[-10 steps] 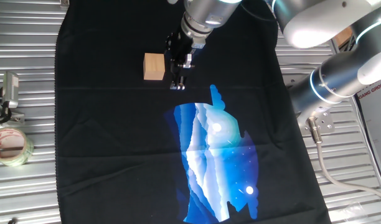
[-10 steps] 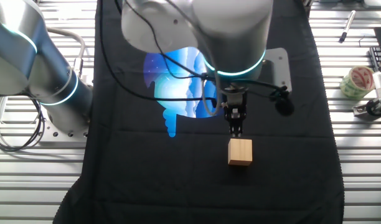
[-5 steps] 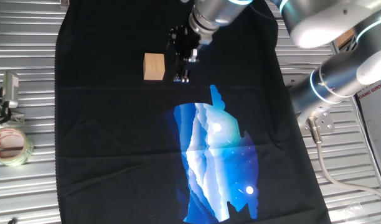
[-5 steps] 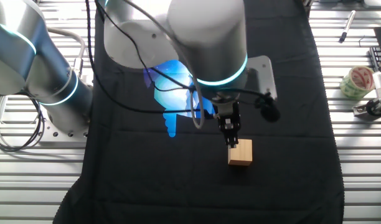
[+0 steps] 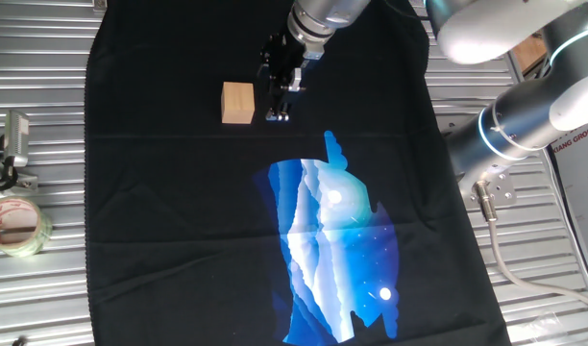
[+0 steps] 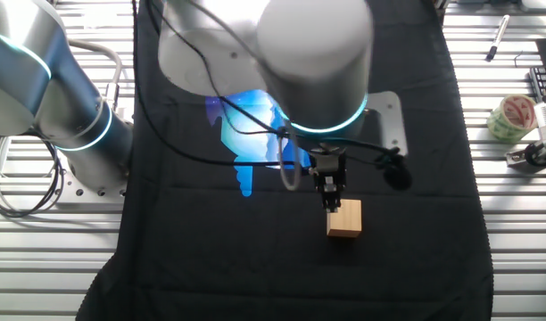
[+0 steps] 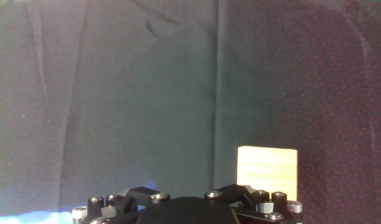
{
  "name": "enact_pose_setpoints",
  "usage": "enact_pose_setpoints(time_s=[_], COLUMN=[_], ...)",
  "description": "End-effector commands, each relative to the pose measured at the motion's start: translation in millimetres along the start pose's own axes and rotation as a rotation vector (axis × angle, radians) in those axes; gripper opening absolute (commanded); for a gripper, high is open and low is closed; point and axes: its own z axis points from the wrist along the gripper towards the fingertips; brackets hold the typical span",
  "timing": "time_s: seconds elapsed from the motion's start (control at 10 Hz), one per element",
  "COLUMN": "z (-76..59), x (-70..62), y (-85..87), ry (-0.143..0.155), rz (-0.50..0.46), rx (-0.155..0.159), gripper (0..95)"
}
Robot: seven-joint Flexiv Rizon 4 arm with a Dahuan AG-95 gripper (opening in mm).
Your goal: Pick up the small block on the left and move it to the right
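The small block (image 5: 237, 103) is a light tan wooden cube resting on the black cloth (image 5: 179, 211). My gripper (image 5: 278, 114) hangs just to the block's right in this fixed view, apart from it, with its fingers close together and nothing between them. In the other fixed view the gripper (image 6: 331, 203) is right at the upper left edge of the block (image 6: 344, 218). The hand view shows the block (image 7: 267, 172) low on the right beside the gripper's black body; the fingertips do not show there.
A blue and white print (image 5: 334, 240) covers the middle of the cloth. A roll of clear tape (image 5: 12, 224) and a metal clip (image 5: 13, 144) lie on the slatted table at the left. The robot's base (image 5: 525, 125) stands at the right.
The gripper has shifted a little toward the far side of the cloth, staying beside the block; in the other fixed view it has come closer to the block's edge. The block has not moved.
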Motion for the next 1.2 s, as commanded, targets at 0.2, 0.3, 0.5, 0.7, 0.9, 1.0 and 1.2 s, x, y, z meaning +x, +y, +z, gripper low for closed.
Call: enact_pose_setpoints(time_s=[0.2,0.3,0.5,0.7,0.9,1.0,1.2], z=[-1.5,-1.0,1.0,0.4,0.3,0.3,0.3], x=[0.5,0.2,-0.9,-0.5,-0.5,-0.5,-0.7], y=[-1.6,-1.2,0.4,-0.1,-0.2,-0.2,-0.2], ry=[0.022,0.034,0.029,0.024,0.024,0.023,0.019], rz=[-0.011,-0.002,0.002,0.002,0.004,0.002,-0.009], rx=[0.003,0.001,-0.002,-0.003,-0.003,-0.003,-0.008], gripper=[76.0,76.0,76.0,76.0,76.0,76.0,76.0])
